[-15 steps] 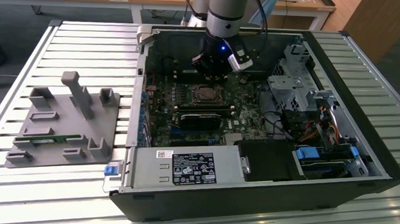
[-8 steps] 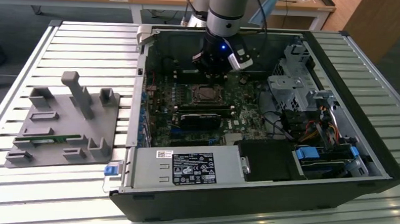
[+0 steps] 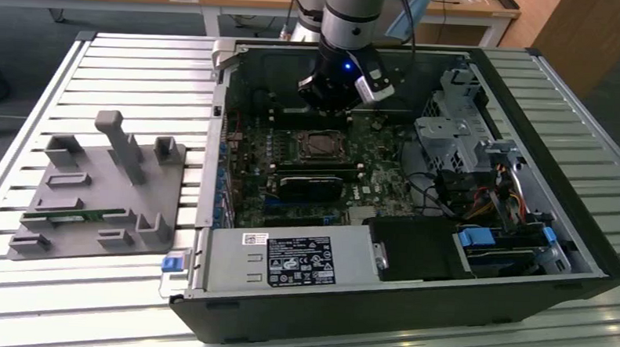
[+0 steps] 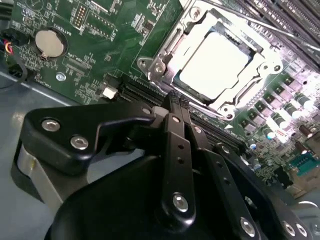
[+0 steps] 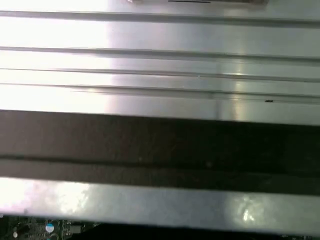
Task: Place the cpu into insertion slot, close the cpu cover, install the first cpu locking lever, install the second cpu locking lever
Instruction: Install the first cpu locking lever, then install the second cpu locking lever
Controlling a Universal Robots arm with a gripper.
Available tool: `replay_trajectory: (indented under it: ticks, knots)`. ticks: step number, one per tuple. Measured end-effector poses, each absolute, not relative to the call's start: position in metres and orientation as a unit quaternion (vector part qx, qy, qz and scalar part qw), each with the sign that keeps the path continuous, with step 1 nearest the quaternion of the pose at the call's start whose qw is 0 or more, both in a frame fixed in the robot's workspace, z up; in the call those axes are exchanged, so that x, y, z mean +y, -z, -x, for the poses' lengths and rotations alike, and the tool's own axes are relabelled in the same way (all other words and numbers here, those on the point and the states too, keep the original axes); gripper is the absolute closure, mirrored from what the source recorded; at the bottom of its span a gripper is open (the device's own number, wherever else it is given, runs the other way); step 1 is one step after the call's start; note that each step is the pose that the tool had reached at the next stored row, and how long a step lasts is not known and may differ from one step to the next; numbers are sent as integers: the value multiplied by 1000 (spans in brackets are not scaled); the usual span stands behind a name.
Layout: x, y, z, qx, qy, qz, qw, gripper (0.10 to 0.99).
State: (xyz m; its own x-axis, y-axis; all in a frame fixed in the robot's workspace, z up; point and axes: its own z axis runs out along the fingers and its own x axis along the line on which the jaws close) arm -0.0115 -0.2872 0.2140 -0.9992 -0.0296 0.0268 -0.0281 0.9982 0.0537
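Note:
In the second wrist view the cpu (image 4: 215, 62) lies flat in the insertion slot (image 4: 252, 47), its pale metal face lit bright. The silver cpu cover (image 4: 170, 45) frames the chip and appears to lie down around it. How the locking levers stand I cannot tell. My gripper (image 4: 175, 102) hangs a little above the board beside the socket, its two black fingers pressed together with nothing between them. In the exterior view the gripper (image 3: 340, 104) hovers inside the open computer case, just behind the insertion slot (image 3: 317, 146).
A long black card (image 3: 310, 181) lies right in front of the socket. The power supply (image 3: 285, 260) fills the near corner and the drive cage (image 3: 458, 141) stands at the exterior view's right. A grey fixture plate (image 3: 90, 187) rests on the slatted table (image 3: 117, 55). A coin battery (image 4: 49, 42) sits on the board.

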Motion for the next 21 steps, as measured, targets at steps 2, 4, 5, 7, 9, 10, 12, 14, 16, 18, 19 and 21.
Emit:
replay_trajectory:
  ticks: [2, 4, 5, 7, 9, 10, 12, 14, 16, 18, 19, 21]
  knots:
    - [-288, -214, 11, -999, 27, -14, 14, 980]
    - [-288, -214, 11, -999, 27, -14, 14, 980]
    - [-288, -214, 11, -999, 27, -14, 14, 980]
    - [-288, -214, 11, -999, 27, -14, 14, 980]
    - [-288, -214, 10, -999, 27, -14, 14, 980]
    - [-288, -214, 10, -999, 27, -14, 14, 980]
    - [-289, -214, 10, -999, 27, -14, 14, 980]
    - [-289, -214, 10, -999, 27, -14, 14, 980]
    - [-290, -214, 9, -999, 27, -14, 14, 980]
    - [-290, -214, 9, -999, 27, -14, 14, 980]
    - [-291, -214, 9, -999, 27, -14, 14, 980]
    - [-292, -214, 9, -999, 27, -14, 14, 980]
